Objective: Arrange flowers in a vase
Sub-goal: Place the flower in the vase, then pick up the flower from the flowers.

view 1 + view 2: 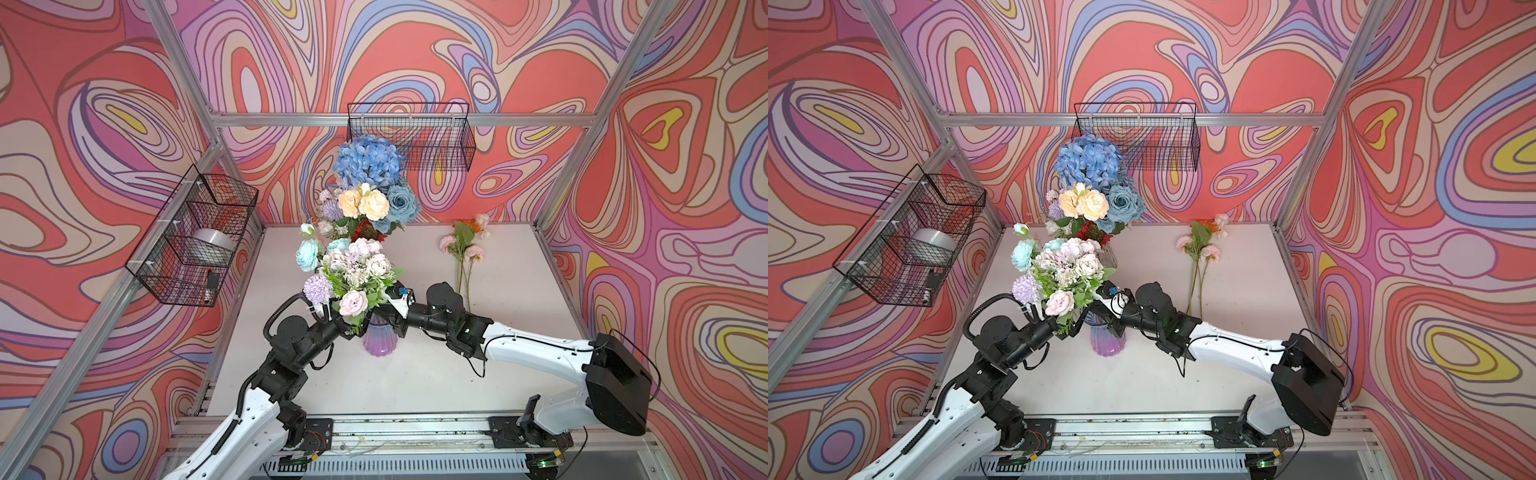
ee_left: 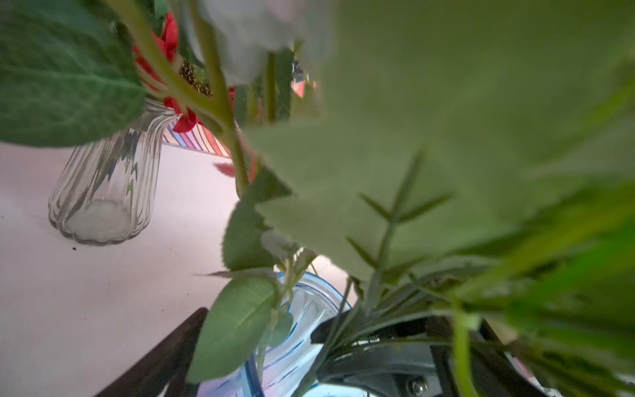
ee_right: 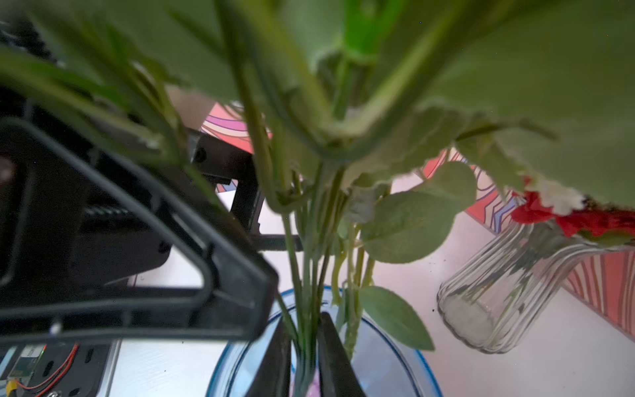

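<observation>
Green stems [image 3: 311, 240] run upright into the vase [image 3: 378, 364], lower middle, narrowly flanked by the right gripper [image 3: 304, 318]; grip cannot be told.

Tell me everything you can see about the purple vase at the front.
The purple vase looks like ribbed, see-through glass, lilac at the base shading to blue at its wide rim. It stands upright on the white table, near the front middle. Green flower stems drop into its mouth, where the right gripper's dark fingers flank them.
</observation>
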Robot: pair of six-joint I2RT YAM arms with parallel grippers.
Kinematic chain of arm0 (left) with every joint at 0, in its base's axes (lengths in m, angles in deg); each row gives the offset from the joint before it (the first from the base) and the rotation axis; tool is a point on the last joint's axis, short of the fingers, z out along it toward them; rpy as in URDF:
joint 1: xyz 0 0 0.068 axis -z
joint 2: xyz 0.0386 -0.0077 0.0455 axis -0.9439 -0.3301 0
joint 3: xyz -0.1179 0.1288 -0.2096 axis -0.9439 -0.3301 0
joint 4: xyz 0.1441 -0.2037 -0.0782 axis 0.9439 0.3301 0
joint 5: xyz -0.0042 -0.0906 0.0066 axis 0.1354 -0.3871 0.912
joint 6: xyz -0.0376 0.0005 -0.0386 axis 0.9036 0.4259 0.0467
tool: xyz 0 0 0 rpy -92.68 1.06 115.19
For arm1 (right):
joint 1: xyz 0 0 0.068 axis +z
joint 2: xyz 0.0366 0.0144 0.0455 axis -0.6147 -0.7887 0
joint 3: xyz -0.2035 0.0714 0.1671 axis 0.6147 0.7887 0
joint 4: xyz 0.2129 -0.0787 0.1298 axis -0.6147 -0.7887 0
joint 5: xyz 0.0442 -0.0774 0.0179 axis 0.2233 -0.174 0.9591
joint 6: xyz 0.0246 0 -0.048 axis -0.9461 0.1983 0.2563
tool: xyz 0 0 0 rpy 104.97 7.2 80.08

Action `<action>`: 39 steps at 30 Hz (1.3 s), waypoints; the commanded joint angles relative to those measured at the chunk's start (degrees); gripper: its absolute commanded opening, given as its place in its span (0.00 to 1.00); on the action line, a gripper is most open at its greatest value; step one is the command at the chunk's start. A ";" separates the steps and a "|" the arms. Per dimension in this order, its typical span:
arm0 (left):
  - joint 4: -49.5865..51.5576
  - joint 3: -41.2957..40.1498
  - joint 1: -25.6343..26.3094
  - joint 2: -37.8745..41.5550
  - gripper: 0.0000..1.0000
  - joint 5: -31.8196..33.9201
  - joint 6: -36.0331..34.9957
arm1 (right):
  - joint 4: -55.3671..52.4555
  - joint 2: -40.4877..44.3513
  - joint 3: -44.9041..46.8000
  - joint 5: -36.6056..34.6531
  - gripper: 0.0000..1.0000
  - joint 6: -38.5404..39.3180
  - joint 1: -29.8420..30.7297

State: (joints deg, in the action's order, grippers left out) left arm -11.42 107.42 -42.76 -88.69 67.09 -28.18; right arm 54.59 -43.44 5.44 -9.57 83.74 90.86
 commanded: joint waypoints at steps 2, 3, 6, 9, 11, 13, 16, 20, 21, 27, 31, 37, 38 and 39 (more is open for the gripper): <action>-5.85 0.98 0.34 -0.60 1.00 2.85 -1.39 | -4.39 2.07 -1.16 -0.50 0.27 1.18 0.33; -6.27 1.08 0.35 -1.04 1.00 2.80 -1.57 | -4.64 2.19 -1.20 -0.56 0.28 1.24 0.33; -7.82 1.00 0.40 -2.82 1.00 2.19 -1.14 | -5.73 2.64 -1.55 -0.81 0.33 1.38 0.32; -8.76 0.11 0.34 -4.10 1.00 2.18 -0.37 | -6.71 3.54 -1.68 -1.53 0.35 1.24 0.29; -9.14 -1.06 0.34 -4.14 1.00 2.62 0.34 | -7.98 4.66 -1.72 -2.60 0.36 1.48 0.31; -8.84 -2.18 0.36 -3.56 1.00 3.07 0.88 | -9.07 5.93 -1.36 -4.23 0.38 1.53 0.26; -7.43 -3.59 0.34 -2.23 1.00 3.36 1.13 | -10.53 8.20 -0.39 -7.69 0.40 1.32 0.33; -4.98 -5.65 0.68 -0.77 1.00 2.71 2.00 | -14.36 10.66 0.12 -13.92 0.41 1.56 0.11; -4.15 -5.98 0.77 -0.41 1.00 2.80 2.15 | -15.12 11.12 0.30 -15.36 0.41 1.58 0.07; -2.75 -7.67 1.04 1.35 1.00 3.57 2.77 | -15.66 13.52 2.86 -22.01 0.43 -0.53 -2.73; -4.93 -8.01 1.04 -0.27 1.00 3.06 3.34 | -17.79 13.31 3.41 -25.36 0.44 -6.94 -8.60; -8.65 -8.59 1.14 -2.20 1.00 4.55 3.85 | -23.77 8.71 2.51 -30.00 0.44 -17.00 -17.64; -9.16 -8.74 1.13 -2.27 1.00 5.05 3.86 | -24.71 7.59 2.32 -30.01 0.44 -18.58 -19.03; -9.65 -8.84 1.13 -2.43 1.00 5.57 3.77 | -25.78 6.26 2.03 -29.98 0.44 -20.27 -20.52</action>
State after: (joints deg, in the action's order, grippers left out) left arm -16.87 99.13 -41.84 -90.97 70.67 -25.14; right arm 33.96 -34.20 7.96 -36.85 70.62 72.63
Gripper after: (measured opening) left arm 0.998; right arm 0.438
